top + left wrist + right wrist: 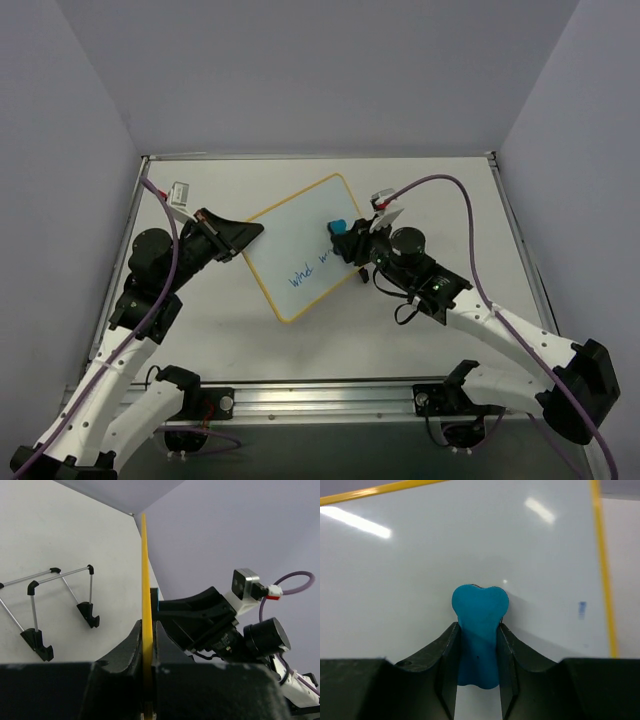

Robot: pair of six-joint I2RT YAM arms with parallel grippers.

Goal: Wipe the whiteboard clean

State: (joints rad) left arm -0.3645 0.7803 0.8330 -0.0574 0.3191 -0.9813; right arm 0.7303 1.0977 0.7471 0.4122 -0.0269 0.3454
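A blue eraser [480,605] is clamped between the black fingers of the right gripper [477,630] and held against the whiteboard [410,580]. A small blue mark [582,609] is seen beside the yellow frame [603,570].

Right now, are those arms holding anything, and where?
Left gripper clamps the whiteboard by its yellow edge; right gripper pinches the blue eraser by its lower half.

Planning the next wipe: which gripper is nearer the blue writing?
Right. The right gripper holds the eraser beside the writing; the left gripper clamps the whiteboard edge, farther off.
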